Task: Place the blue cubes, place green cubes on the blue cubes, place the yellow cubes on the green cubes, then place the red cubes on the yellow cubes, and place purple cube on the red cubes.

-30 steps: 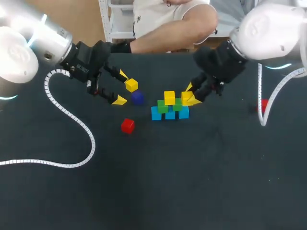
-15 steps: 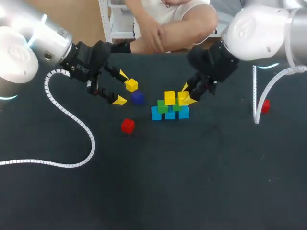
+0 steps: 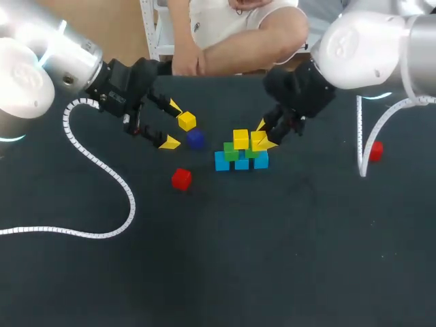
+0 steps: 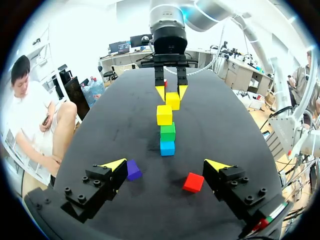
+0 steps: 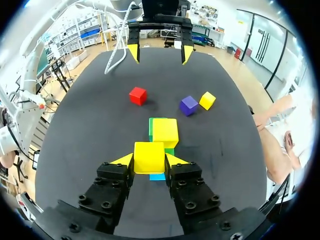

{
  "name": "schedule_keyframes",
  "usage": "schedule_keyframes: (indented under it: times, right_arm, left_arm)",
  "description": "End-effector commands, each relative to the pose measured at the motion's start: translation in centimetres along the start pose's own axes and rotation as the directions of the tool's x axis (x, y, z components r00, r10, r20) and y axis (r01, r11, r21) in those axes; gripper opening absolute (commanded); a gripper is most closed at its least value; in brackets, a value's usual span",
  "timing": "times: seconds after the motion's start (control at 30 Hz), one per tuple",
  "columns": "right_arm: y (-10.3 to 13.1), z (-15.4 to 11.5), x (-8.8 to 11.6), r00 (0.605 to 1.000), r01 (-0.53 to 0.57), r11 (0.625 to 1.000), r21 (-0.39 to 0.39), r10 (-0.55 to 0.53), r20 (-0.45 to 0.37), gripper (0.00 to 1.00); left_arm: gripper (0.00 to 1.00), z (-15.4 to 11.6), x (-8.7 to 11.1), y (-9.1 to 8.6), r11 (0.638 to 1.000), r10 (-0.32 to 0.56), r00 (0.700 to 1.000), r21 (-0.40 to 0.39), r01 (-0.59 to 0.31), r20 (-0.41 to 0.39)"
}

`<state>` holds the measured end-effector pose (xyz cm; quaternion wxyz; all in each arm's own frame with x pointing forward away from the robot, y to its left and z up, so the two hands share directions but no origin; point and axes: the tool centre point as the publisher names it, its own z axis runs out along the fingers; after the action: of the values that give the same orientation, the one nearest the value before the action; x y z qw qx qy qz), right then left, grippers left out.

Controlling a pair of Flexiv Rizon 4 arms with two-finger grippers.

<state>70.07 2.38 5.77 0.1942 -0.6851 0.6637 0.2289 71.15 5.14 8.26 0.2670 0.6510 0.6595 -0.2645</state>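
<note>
Several blue cubes [image 3: 221,162] form a row mid-table, with green cubes [image 3: 230,152] on them and one yellow cube [image 3: 240,138] on the green. My right gripper [image 3: 264,139] is shut on a second yellow cube [image 3: 258,141], which it holds over the stack's right side and which fills the space between its fingers in the right wrist view [image 5: 149,157]. My left gripper [image 3: 170,124] stands open left of the stack, a loose yellow cube [image 3: 186,121] and the purple cube [image 3: 195,139] just beside its tips. A red cube [image 3: 181,178] lies in front of them.
Another red cube [image 3: 375,150] lies far right, by the right arm's white cable [image 3: 360,146]. The left arm's coiled cable [image 3: 102,170] trails across the table's left side.
My right gripper has carried its yellow cube leftward, closer over the stack. Its cable swung left, uncovering the far red cube. The left arm has stayed put.
</note>
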Motion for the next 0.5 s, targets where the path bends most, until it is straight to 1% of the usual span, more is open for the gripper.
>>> schedule_keyframes:
  times: [0.03, 0.5]
  right_arm:
    - [-0.34, 0.18, 0.00, 1.000, -0.002, 1.000, -0.004, 0.002, 0.000, 0.00]
    - [-0.98, 0.35, -0.01, 1.000, -0.002, 1.000, -0.009, 0.002, 0.008, 0.00]
  left_arm:
    - [1.00, 0.01, 0.03, 0.21, 1.000, 0.000, 1.000, 0.005, 0.000, -0.001]
    - [1.00, 0.01, 0.03, 0.21, 1.000, 0.000, 1.000, 0.005, 0.000, -0.001]
